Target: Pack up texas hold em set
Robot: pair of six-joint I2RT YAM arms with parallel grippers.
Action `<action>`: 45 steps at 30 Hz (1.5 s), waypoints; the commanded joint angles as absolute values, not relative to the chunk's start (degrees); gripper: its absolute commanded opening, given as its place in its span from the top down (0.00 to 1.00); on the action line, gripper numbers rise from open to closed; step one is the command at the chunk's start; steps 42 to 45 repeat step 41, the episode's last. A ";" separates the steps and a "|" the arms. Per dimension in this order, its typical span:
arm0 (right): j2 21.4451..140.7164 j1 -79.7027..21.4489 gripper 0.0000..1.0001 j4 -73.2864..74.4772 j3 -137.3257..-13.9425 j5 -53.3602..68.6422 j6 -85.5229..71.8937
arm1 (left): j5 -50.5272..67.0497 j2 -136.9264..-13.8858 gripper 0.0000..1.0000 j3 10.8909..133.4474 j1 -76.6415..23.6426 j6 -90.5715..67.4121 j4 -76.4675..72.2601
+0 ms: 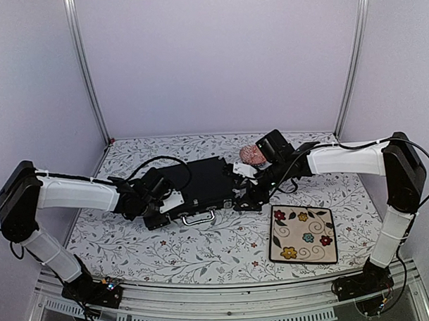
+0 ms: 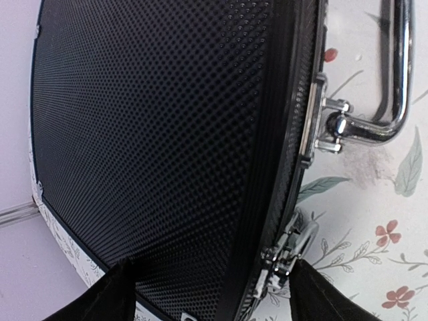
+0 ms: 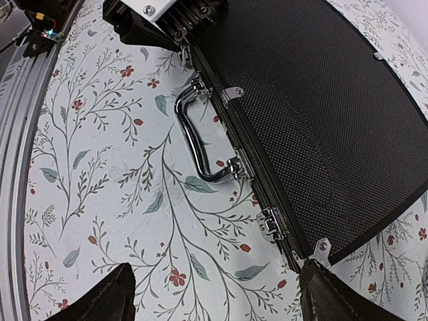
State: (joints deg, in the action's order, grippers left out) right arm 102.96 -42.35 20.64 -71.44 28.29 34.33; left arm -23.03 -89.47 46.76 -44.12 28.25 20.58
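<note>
Case [image 1: 201, 182] first: it lies flat and shut in the middle of the table, a black rectangular briefcase with its handle side turned toward the arm bases. On my left wrist feed its lid [image 2: 167, 134] is a fine grid of small dimples, bordered by a ribbed black edge. The handle [image 3: 194, 144] is a bent chrome bar, shiny and rounded, lying out over the cloth from the front edge. A small silver latch [image 3: 271, 224] sits on that edge to one side of it, and metal corner pieces cap the lid's corners.

The left gripper [image 1: 156, 219] is at the case's near left corner. Its jaws stand wide, and the front rim with another latch [image 2: 291, 247] falls between the two dark fingers [image 2: 114, 294]. I cannot tell whether they touch it. The right gripper [image 1: 245, 202] is at the near right corner, jaws also wide, with cloth and the case corner between them and nothing held.

The tablecloth [image 1: 203, 252] is pale with leafy sprigs and small red flowers. A pink patterned bowl [image 1: 252, 154] sits behind the right wrist. A cream square plate [image 1: 302, 252] with painted flowers lies near the front right.
</note>
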 commanded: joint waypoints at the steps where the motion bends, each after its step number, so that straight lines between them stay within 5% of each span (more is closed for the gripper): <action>1: 103.69 -42.37 0.15 21.60 -71.09 29.61 34.16 | -21.44 -92.65 0.23 45.73 -44.57 24.83 21.35; 18: 95.37 -35.92 0.15 24.44 -77.18 25.76 29.65 | -19.82 -77.07 0.09 56.71 -45.06 22.55 24.00; 22: 91.60 -29.94 0.05 23.60 -78.97 23.69 24.14 | -20.40 -75.78 0.03 60.64 -44.95 20.40 20.75; 30: 80.72 -13.90 0.01 16.55 -76.53 21.87 8.63 | -31.80 -73.80 0.03 64.26 -44.70 12.12 8.57; 45: 70.39 -13.55 0.01 8.79 -63.02 14.01 5.35 | -30.55 -72.22 0.03 60.24 -41.84 0.84 3.15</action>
